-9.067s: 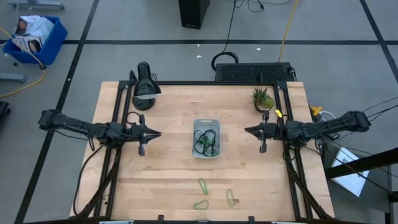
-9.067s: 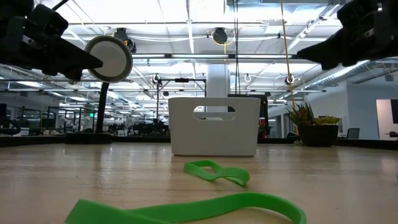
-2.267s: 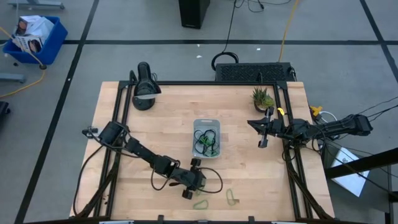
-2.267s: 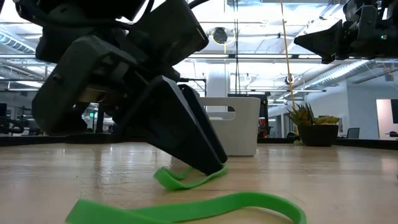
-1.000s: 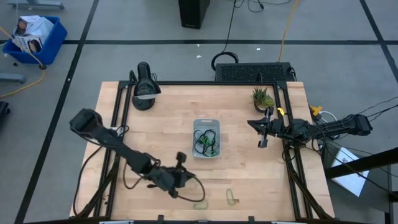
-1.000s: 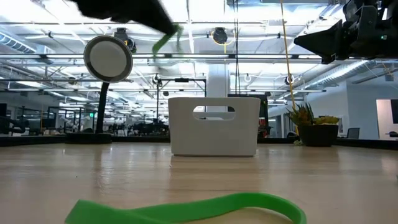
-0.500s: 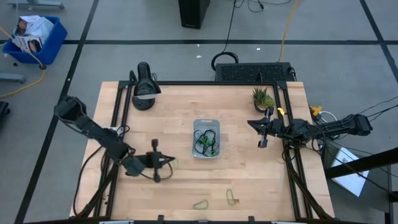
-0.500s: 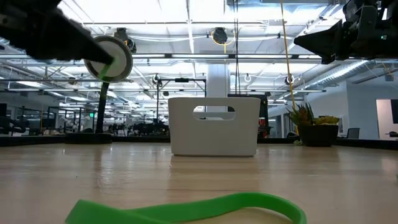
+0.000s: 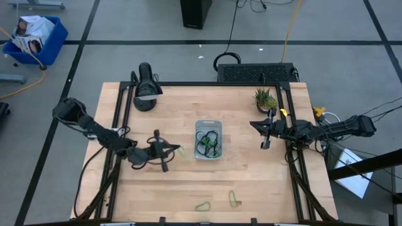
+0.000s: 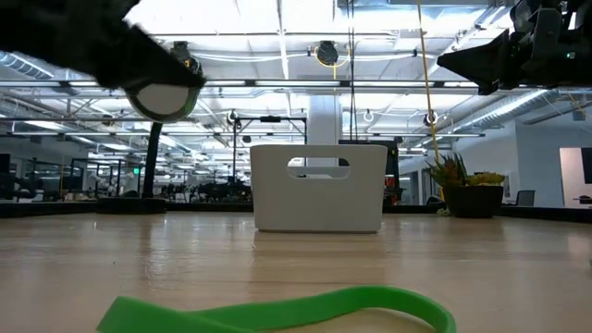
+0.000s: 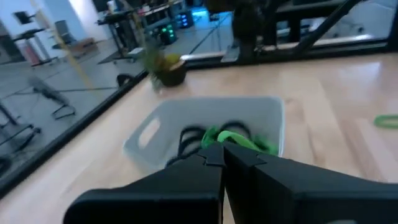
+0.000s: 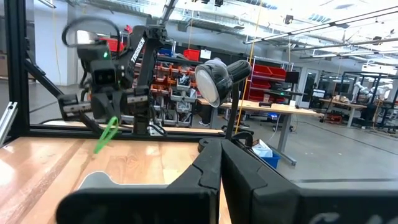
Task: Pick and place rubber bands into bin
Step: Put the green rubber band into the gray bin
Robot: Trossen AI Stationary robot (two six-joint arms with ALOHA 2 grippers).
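Observation:
My left gripper (image 9: 171, 149) hovers over the table just left of the bin (image 9: 217, 123), shut on a light green rubber band (image 9: 178, 149) that pokes out toward the bin. The bin, a small translucent tray at the table's middle, holds dark and green bands (image 9: 207, 143). Two more green bands (image 9: 202, 206) (image 9: 233, 199) lie flat on the wood near the front edge; one fills the low view's foreground (image 10: 277, 310). My right gripper (image 9: 254, 125) waits shut in the air at the bin's right. My left gripper pinches the green band by one end (image 11: 231, 138) between its two fingertips. The fingers are about level and come from the table's left, pointing at the bin. The band is lifted clear of the table, and its free part (image 12: 106, 135) droops slackly below the tips.
A round black lamp (image 9: 146, 88) stands at the far left and a small potted plant (image 9: 265, 99) at the far right. Black frame rails (image 9: 119, 125) run along both table sides. Bare wood lies between the bin and the front edge.
My left gripper has carried the green band from the table's near part toward the far edge and the bin. It has rolled and swung so that it points at the bin. The band stays lifted clear in its shut fingers.

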